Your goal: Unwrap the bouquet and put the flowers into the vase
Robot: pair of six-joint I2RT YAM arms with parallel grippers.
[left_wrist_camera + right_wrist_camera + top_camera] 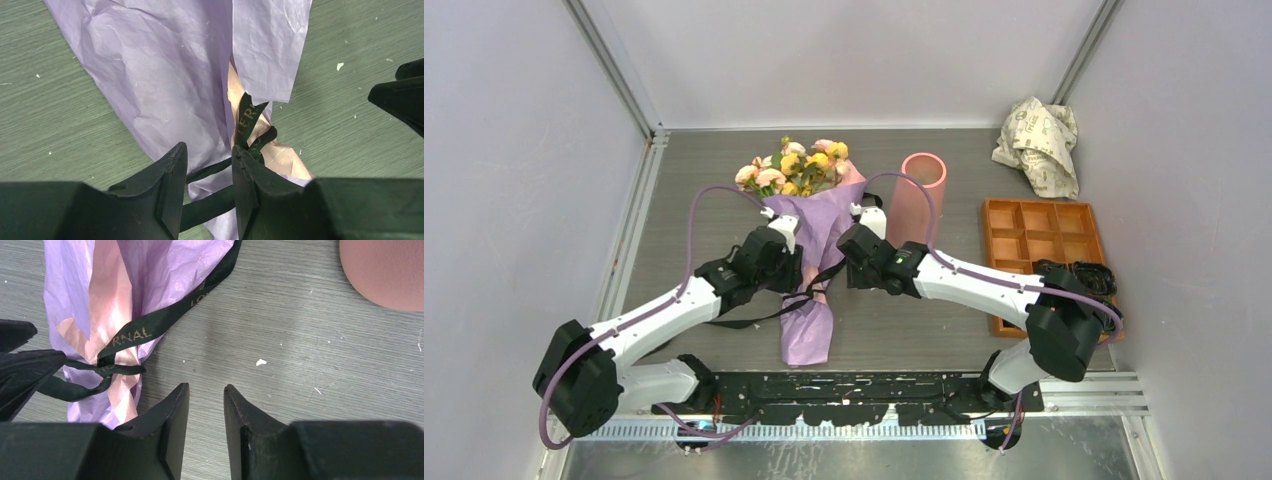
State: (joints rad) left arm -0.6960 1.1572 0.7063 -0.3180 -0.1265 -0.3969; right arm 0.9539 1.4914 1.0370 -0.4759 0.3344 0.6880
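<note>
Bouquet (821, 232) tied — left pincer (209, 150) parted, right pincer (205, 388) parted

Bouquet (816, 230) in crinkled matt paper (150, 75); woven black ribbon (165, 320); matt vase (914, 200), perhaps plastic; wood-grain table (904, 320)

Left end effector (208, 152), right end effector (205, 390): jaws parted

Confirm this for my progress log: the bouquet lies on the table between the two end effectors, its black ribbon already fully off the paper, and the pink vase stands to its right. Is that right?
Not quite: the black ribbon is not off. It is knotted around the paper of the bouquet, as the right wrist view shows. The rest stands.
</note>
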